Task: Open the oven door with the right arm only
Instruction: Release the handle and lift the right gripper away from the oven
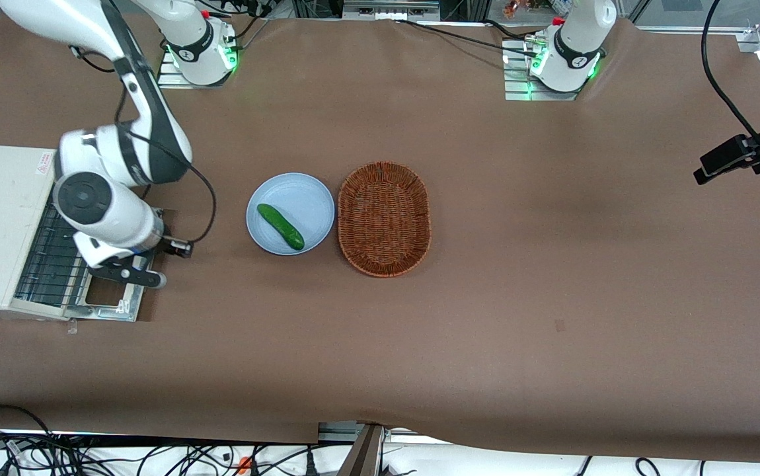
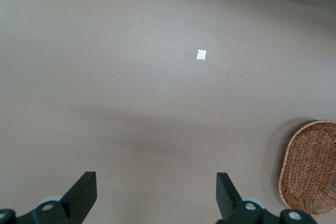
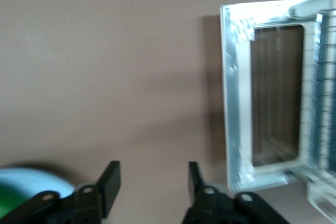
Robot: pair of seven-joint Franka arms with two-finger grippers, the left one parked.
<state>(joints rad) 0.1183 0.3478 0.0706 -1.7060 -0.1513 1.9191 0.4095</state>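
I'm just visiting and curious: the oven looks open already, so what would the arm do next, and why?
Probably lift the gripper up and clear of the oven. The oven door already lies folded down flat on the table with the wire rack exposed, and the jaws stand open over bare table beside the door, holding nothing, so the job looks done.

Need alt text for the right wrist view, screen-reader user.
A silver-metal-framed oven door with a dark glass window lies dropped open, flat above the brown table cover. The black two-finger gripper hangs open beside it, holding nothing, near a pale blue plate's edge.
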